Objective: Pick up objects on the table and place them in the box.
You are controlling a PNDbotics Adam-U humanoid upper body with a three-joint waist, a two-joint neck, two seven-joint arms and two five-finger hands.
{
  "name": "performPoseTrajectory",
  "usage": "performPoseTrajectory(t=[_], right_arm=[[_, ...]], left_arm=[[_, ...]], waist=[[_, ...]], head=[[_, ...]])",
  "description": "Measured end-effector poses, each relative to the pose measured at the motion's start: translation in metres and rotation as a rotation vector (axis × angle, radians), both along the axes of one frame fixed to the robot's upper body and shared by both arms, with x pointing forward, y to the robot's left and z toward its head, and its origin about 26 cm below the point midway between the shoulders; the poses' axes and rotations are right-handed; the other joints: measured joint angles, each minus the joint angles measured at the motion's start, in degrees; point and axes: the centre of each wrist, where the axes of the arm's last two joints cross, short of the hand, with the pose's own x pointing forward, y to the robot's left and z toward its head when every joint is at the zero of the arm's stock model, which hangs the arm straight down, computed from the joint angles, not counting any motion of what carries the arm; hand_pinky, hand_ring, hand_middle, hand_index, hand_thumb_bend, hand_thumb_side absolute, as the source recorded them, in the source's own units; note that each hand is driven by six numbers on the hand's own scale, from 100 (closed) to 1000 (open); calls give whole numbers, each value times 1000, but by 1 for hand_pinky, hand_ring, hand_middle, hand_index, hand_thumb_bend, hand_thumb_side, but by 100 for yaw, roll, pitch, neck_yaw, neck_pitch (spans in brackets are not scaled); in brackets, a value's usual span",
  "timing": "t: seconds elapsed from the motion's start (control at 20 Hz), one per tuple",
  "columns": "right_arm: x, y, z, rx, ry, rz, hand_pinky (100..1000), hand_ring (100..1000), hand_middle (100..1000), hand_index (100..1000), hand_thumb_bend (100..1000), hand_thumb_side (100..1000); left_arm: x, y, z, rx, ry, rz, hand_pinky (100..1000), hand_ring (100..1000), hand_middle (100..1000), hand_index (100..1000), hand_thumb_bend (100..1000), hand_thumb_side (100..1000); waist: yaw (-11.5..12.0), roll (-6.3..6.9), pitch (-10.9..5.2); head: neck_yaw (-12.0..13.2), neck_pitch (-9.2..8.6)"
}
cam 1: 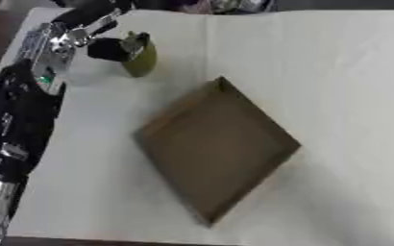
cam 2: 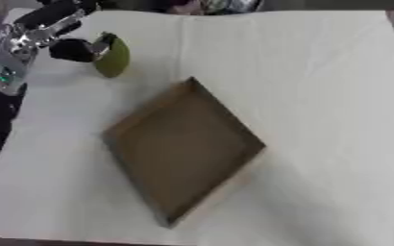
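Now, your left hand (cam 1: 108, 48) is up at the far left of the desk, and its dark fingers are open close to the small olive-green rounded object (cam 1: 140, 58). That green thing sits near the far left corner of the desk, well apart from the shallow brown cardboard box (cam 1: 217, 149), which lies empty and turned like a diamond in the middle. Your right hand does not show in either view.

Here is what could go wrong. The green object is smooth and round, so it may slip out or roll away if your fingers only hold one side (you cannot see from here how far they will wrap around it). If it rolls left, it could fall off the desk edge, which is close by. The box walls are low, so if you let go from high up the object may bounce or roll right out again. The far top corner of the box sticks up a little, and you could bump it on the way in and push the whole box across the cloth.

The desk is covered with a plain white cloth (cam 1: 318, 72) with a faint fold line running down it. Past the far edge there are some dark and mixed-colour things, too blurry to name.
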Motion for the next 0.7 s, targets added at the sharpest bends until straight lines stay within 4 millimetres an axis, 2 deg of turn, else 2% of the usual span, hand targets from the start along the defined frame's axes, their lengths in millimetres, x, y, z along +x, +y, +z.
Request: performPoseTrajectory(t=[0.2, 0.25, 0.4, 0.7], right_arm=[[0, 0, -2, 5, 6, 4, 774, 636, 752, 782, 100, 592], [1, 0, -2, 6, 8, 4, 774, 635, 751, 782, 100, 591], [1, 0, -3, 9, 13, 6, 775, 634, 751, 783, 100, 591], [1, 1, -4, 14, 19, 15, 775, 632, 748, 782, 100, 591]], left_arm=[[-1, -5, -7, 2, 9, 0, 979, 978, 896, 979, 143, 678], [-1, -6, -8, 4, 13, 2, 988, 988, 890, 970, 216, 727], [-1, -6, -8, 13, 20, 32, 1000, 998, 886, 959, 306, 813], [0, -3, -11, 27, 16, 143, 998, 997, 884, 964, 344, 879]], waist=[[8, -8, 0], [10, -10, 1], [12, -12, 8], [12, -20, 25]], head=[[-46, 53], [-56, 56], [-59, 59], [-58, 81]])
